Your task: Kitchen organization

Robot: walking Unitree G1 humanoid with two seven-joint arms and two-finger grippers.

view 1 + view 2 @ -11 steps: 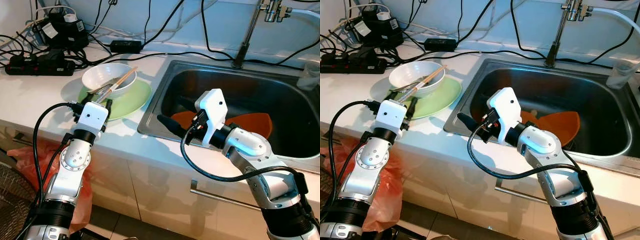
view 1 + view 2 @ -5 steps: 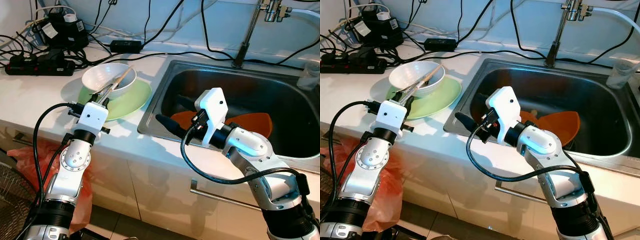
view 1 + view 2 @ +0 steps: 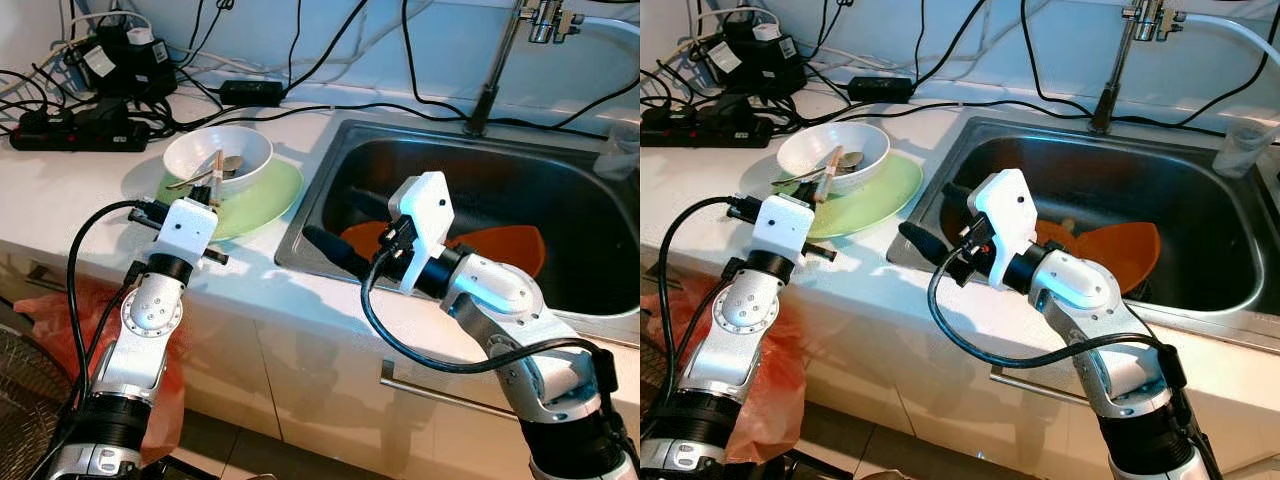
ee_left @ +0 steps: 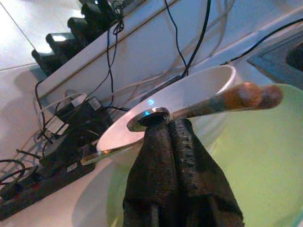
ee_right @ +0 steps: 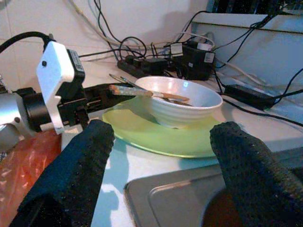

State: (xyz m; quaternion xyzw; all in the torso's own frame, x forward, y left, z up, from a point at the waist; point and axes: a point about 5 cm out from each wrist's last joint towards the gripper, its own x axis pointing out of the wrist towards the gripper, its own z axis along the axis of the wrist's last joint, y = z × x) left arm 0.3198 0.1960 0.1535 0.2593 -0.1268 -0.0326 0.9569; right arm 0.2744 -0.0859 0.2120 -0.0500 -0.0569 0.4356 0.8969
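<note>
A white bowl (image 3: 218, 156) sits on a pale green plate (image 3: 262, 198) on the counter (image 3: 60, 190) left of the sink (image 3: 470, 190). Wooden chopsticks (image 3: 829, 163) and a metal spoon (image 5: 124, 81) lie across the bowl's rim. The left gripper (image 3: 822, 184) is just in front of the bowl over the plate's near edge, its fingers (image 4: 177, 179) pressed together with their tips against the chopsticks and spoon handle; I cannot tell whether they actually pinch either one. The right gripper (image 5: 161, 161) hovers at the sink's near-left corner, fingers (image 5: 78, 170) spread wide, pointing at the bowl. An orange item (image 3: 505, 245) lies in the sink, partly hidden behind the right arm.
</note>
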